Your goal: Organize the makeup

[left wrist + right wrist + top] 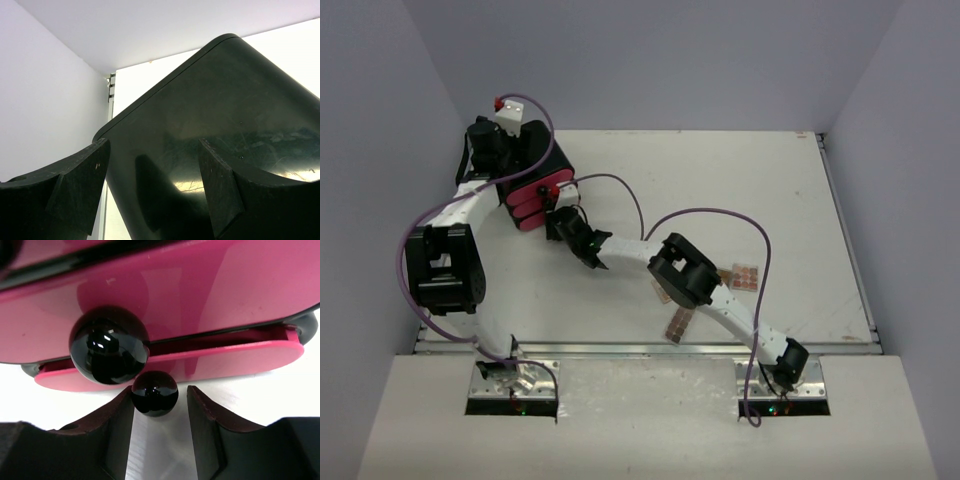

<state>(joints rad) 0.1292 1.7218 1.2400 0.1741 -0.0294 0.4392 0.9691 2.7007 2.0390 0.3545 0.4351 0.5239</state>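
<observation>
Black jaws of the right tool (160, 392) stand open either side of the knob (154, 396) on the lower pink drawer (240, 357), likely to pull it out. The left tool (153, 147), open too, straddles the far-left corner of the black box (210, 110), probably steadying it. Nearer and rightward on the table (740, 190), a square palette (747, 277) lies flat, and a long brownish palette (680, 325) points roughly near-to-far.

The drawer box (545, 165) stands at the table's (740, 180) far left, with the left gripper (490, 145) over its back corner. The right gripper (563, 218) sits just before the drawers, its fingers either side of the lower knob (155, 392), below and right of the upper knob (109, 345). Well to the right, a square palette (745, 277) lies beside the right arm, and a long palette (680, 323) lies nearer the front edge.
</observation>
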